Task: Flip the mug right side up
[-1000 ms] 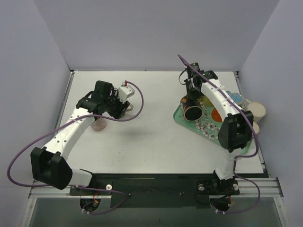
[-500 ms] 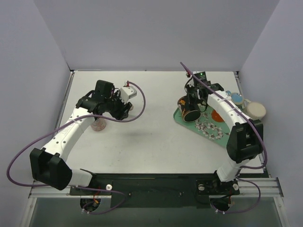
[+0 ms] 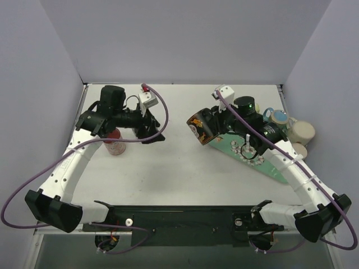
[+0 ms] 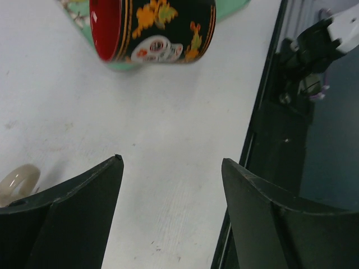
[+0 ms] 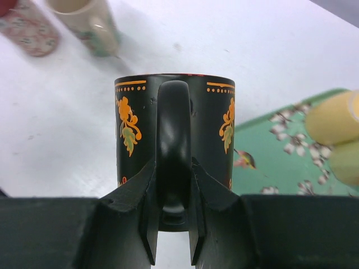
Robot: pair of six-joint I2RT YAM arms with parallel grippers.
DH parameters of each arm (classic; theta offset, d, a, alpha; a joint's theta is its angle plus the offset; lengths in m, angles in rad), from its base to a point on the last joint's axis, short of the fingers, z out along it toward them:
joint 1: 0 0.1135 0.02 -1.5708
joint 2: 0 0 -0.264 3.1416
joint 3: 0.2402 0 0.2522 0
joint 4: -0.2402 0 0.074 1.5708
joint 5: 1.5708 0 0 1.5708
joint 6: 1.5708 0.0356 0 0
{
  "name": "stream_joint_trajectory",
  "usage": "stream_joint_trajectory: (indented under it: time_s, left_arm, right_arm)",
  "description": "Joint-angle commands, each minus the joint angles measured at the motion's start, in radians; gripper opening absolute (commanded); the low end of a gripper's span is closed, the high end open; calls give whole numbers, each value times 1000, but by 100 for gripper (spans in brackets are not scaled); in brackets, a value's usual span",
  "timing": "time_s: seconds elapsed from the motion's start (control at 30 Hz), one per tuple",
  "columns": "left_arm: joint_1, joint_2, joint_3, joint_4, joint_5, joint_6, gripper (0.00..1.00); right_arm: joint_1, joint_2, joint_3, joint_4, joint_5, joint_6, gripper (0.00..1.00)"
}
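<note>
Beside the green tray (image 3: 227,144), the right gripper (image 5: 174,168) clamps the black floral mug (image 3: 197,126) by its handle, mug tipped sideways; the left gripper (image 4: 171,162) gapes wide, empty.

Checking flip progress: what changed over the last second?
The right hand, gripping the mug by its handle, carried it leftward past the tray edge and tipped it onto its side. The left hand swung round to face the mug and opened wider, empty. Tray and pink cup stayed put.
</note>
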Motion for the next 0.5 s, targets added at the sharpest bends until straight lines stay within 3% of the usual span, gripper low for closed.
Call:
stream_joint_trajectory:
  time_s: [0.0,0.13,0.2,0.47]
  left_arm:
    - [10,-29,44,217,223,-223,82]
    - [23,-14,-2,426,284,-418,85]
    - [11,10,-5,452,297,-434,87]
    - [-31,67,-1,387,248,-322,88]
  right_arm:
    - [73,-91,3,202,-114,85,0]
    - [141,-121,-15,283,-148,151,0]
    - [170,-123,-1,288,-162,165,0]
    - [228,-126,25,288,-185,171,0]
